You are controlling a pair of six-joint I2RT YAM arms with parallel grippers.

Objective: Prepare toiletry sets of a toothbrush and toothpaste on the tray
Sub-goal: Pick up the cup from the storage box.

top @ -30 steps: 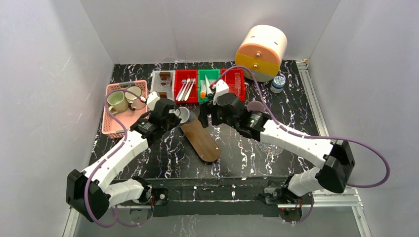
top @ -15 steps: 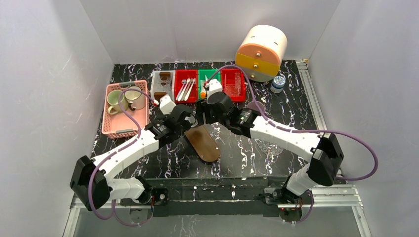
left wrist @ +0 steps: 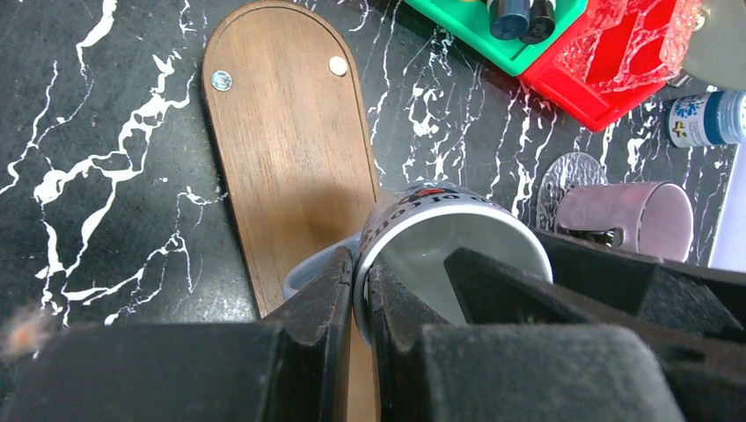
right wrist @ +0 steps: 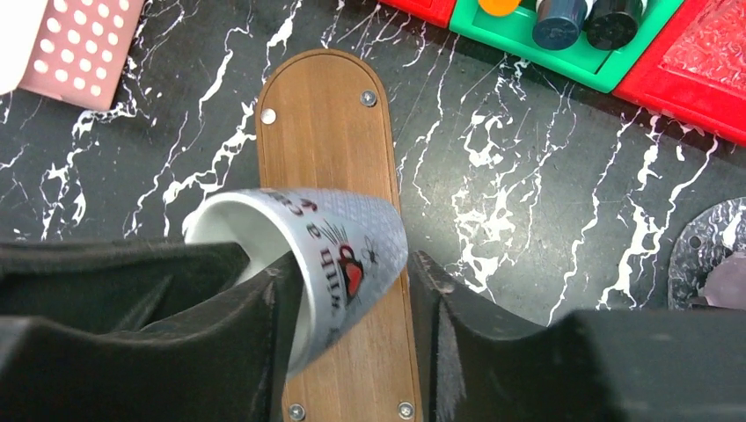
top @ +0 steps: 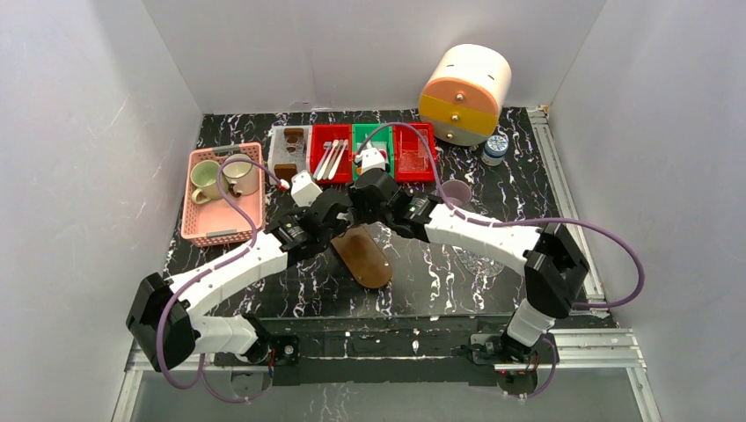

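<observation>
I count three toothpaste tubes by their caps in the right wrist view: one orange and two dark. They stand together in the single green bin at the far side of the table. The toothbrushes lie in the red bin just left of it. From above I make out at least two slim white sticks, but I cannot count them more exactly. Both kinds are in their bins, apart from the one wooden tray, which lies nearer to me on the black marble top.

Over the tray both arms meet on one printed grey-white mug, tipped on its side. My left gripper has its jaws pressed together on the mug's wall, one finger inside the mouth and one outside. My right gripper has its jaws spread astride the mug's wall, one finger inside the mouth and one outside. One finger is against it, and a sliver of tray shows at the other.

Further out there is a second red bin holding crinkled clear plastic, right of the green one. One mauve cup sits near it. A pink basket on the left holds two more mugs. A round cream-and-orange drawer unit stands at the back right.
</observation>
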